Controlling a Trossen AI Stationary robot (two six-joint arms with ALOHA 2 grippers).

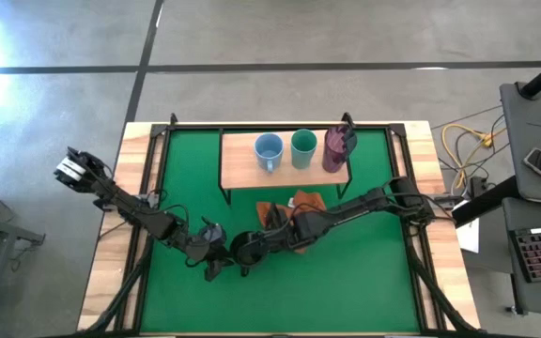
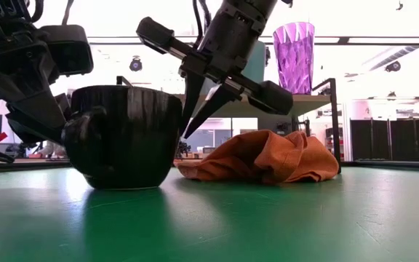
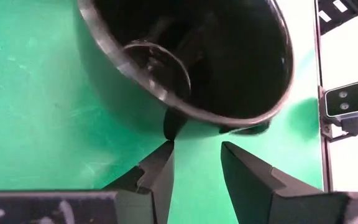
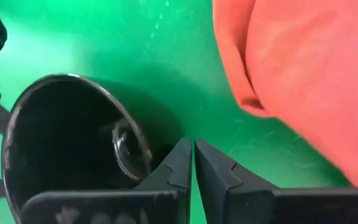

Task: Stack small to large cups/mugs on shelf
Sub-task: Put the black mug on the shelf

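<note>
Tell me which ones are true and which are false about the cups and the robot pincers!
1. The black mug stands on the green mat. True.
2. Three cups are on the shelf. True: the blue mug, teal cup and purple cup.
3. The orange cloth lies on the shelf. False: it lies on the mat.
4. The left pincer is shut tight. False: its fingers are apart, by the mug.
5. The right pincer holds the purple cup. False: it holds nothing, beside the black mug.
</note>
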